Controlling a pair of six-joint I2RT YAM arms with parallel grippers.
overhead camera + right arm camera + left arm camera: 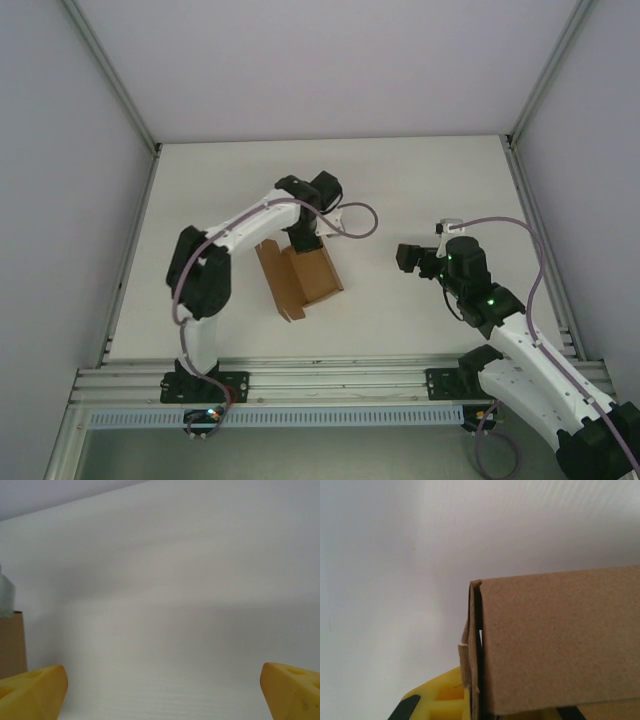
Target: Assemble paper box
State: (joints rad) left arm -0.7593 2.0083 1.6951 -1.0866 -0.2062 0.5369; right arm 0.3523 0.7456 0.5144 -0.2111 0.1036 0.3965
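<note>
A white surface (420, 180), enclosed by pale walls (60, 150), carries the scene. The left arm (235, 230) is bent over the middle of it, and the right arm (520, 345) stands off to the right. The paper box (300, 278) lies left of centre, partly formed: a shallow brown tray with one long side panel (272, 275) splayed open on its left.

The left claw (303, 243) is set on the far end of the box, and its jaws are together. In the left wrist view a thin cardboard wall runs down past a yellow finger (440, 700), so the claw is judged to be clamped on that wall of the box. The right claw (162, 690) is spread wide and empty above bare surface, well apart from the box, whose edge is glimpsed at the far left of its view.

The step in hand is taken to be closing the loose panel. It would be done best with the box pinned flat and steady by the left claw. The right claw should be brought in low, and the panel pressed along its crease rather than mid-sheet (thin board buckles easily). The small tab (465, 665) at the corner should be guided inside, not crushed.
</note>
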